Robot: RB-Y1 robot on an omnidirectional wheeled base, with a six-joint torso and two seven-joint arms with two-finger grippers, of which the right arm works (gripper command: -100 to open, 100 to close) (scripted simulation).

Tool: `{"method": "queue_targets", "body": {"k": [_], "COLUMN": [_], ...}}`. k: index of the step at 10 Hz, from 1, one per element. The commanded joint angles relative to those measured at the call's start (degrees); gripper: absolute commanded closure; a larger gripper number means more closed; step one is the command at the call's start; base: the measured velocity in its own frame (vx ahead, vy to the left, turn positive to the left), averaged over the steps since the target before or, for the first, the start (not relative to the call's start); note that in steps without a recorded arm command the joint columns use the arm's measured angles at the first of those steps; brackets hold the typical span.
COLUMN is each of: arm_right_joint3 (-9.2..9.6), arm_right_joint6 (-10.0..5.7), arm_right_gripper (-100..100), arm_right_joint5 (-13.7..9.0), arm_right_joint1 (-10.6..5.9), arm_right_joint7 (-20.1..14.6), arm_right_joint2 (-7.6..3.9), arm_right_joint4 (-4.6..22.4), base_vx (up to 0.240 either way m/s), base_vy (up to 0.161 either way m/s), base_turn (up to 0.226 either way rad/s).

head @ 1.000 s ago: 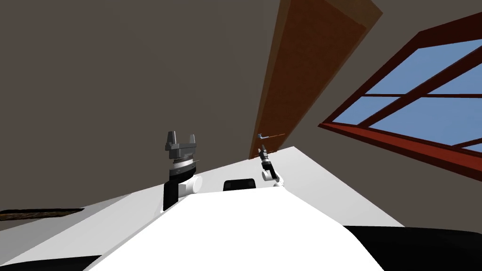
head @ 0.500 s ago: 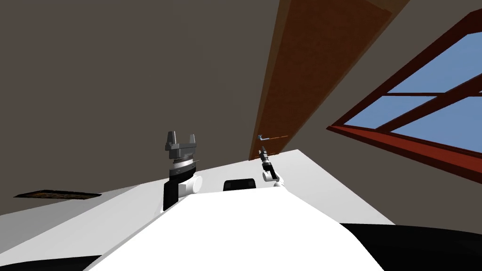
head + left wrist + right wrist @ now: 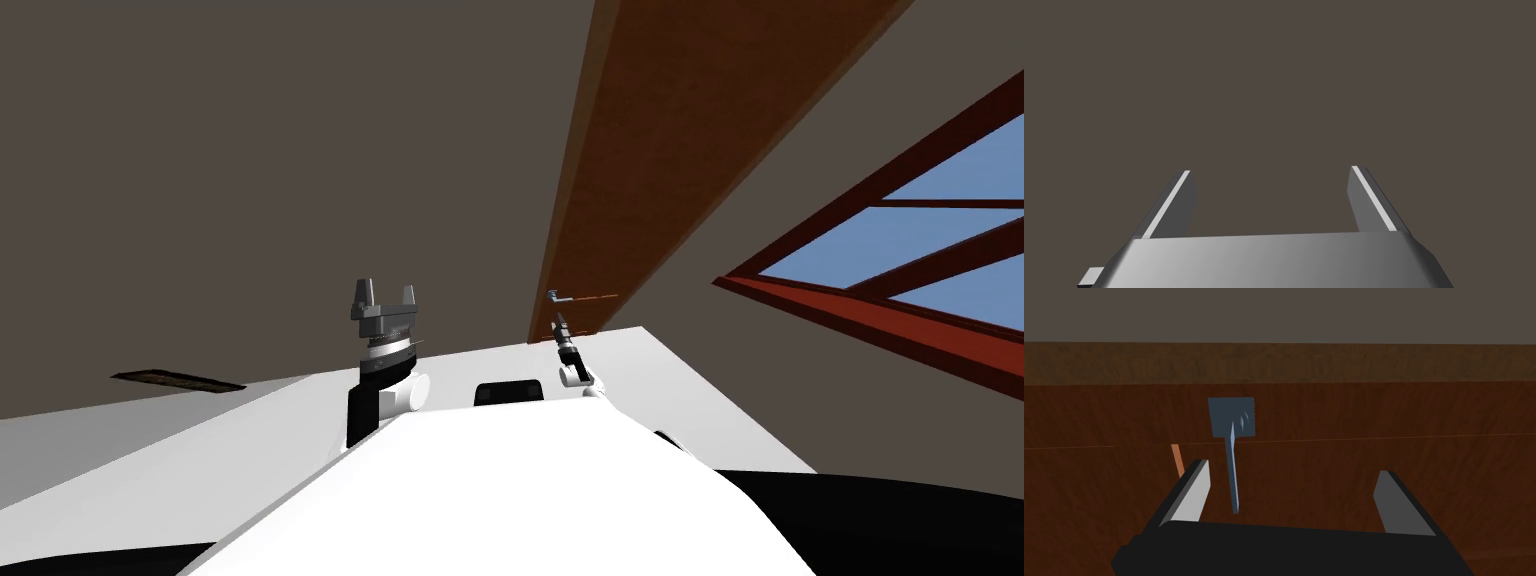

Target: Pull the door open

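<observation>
**Door** (image 3: 690, 130): brown wood, set in the far wall right of centre, with the window (image 3: 880, 270) further right.

**Handle** (image 3: 1234, 480): slim blue-grey lever hanging from a square plate (image 3: 1231, 417) on the door face.

**Right gripper** (image 3: 1292, 469): fingers spread, nothing pinched. It is close to the door. The lever lies between the fingers, just beside one of them and well off the other.

**Left gripper** (image 3: 1269, 170): fingers spread and empty, raised on the left and facing the grey wall.

**Step in hand, as judged**: taking hold of the lever.

**Handling**:
- Shift the hand sideways until the lever sits midway.
- Ease nearer so the blades overlap its shaft, then press together.
- Pull along the door's swing, not straight back; the thin lever could slip out.
</observation>
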Motion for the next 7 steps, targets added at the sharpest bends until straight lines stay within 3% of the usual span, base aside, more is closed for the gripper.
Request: {"method": "queue_targets", "body": {"k": [1,7], "arm_right_joint3": [0.4,1.44], "arm_right_joint6": [-0.79,-2.92], "arm_right_gripper": [-100,-100], "arm_right_joint5": [-0.71,-2.73], "arm_right_joint1": [-0.4,-2.65], "arm_right_joint7": [-0.11,-0.36], "arm_right_joint2": [-0.48,-1.62], "arm_right_joint4": [2.18,9.44], "base_vx": [0.033,0.015], "base_vy": [-0.157,-0.109], "base_turn": [0.144,0.103]}}
